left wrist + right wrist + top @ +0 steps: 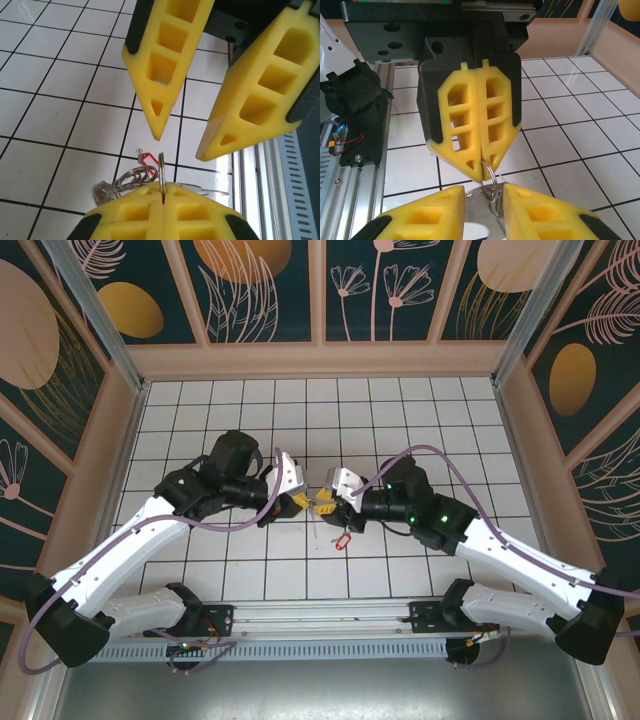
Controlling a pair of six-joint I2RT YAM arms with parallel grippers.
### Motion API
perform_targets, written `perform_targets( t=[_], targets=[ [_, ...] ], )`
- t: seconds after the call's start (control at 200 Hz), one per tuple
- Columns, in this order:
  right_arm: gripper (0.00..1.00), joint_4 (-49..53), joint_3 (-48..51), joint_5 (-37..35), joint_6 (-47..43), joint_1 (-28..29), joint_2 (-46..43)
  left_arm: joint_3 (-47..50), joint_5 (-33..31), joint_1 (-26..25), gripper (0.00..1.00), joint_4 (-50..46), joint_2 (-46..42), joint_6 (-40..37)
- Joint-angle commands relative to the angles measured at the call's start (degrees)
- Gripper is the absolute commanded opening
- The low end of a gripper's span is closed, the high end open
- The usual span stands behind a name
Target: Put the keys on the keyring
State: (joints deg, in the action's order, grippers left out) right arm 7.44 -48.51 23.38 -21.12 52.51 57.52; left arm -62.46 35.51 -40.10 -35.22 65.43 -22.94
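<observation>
left gripper (163, 197) pinched the keyring (161, 170) edge-on, jaws pressed together — right gripper (180, 146) faced it, jaws spread; the red-tagged key (147, 159) lay on the tiles (50, 110).

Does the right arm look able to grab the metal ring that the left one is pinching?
Probably yes. The ring sticks out of the shut left gripper, and the right gripper is open, one finger on either side of it, with nothing between them and the ring.

Keyring (161, 171) shiny mtl; key tag (147, 159) red plstc; table (50, 110) glossy, smooth.
</observation>
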Motion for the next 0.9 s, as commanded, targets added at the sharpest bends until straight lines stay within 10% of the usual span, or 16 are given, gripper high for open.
perform_targets(
  t=[0.0, 0.28, 0.52, 0.746, 0.891],
  targets=[
    [0.27, -2.3, -2.0, 1.5, -1.0, 0.0, 1.7, -2.1, 0.2, -0.9, 0.0, -1.2, 0.5, -1.2],
    [0.28, -2.1, -1.9, -0.5, -0.7, -0.2, 2.9, -1.8, -0.3, -1.7, 0.0, -1.2, 0.8, -1.5],
    [0.0, -2.1, -1.6, 0.2, -0.9, -0.6, 3.0, -1.8, -0.2, -1.7, 0.0, -0.9, 0.4, -1.3],
    [0.0, -2.8, -1.3, 2.7, -1.2, -2.0, 2.6, 0.4, -0.2, -1.7, 0.0, 3.1, -1.8, 1.0],
    [0.0, -10.2, 2.1, 8.7, 4.1, -5.9, -1.5, 6.0, 0.7, -1.7, 0.48, 12.4, -6.0, 6.4]
  ],
)
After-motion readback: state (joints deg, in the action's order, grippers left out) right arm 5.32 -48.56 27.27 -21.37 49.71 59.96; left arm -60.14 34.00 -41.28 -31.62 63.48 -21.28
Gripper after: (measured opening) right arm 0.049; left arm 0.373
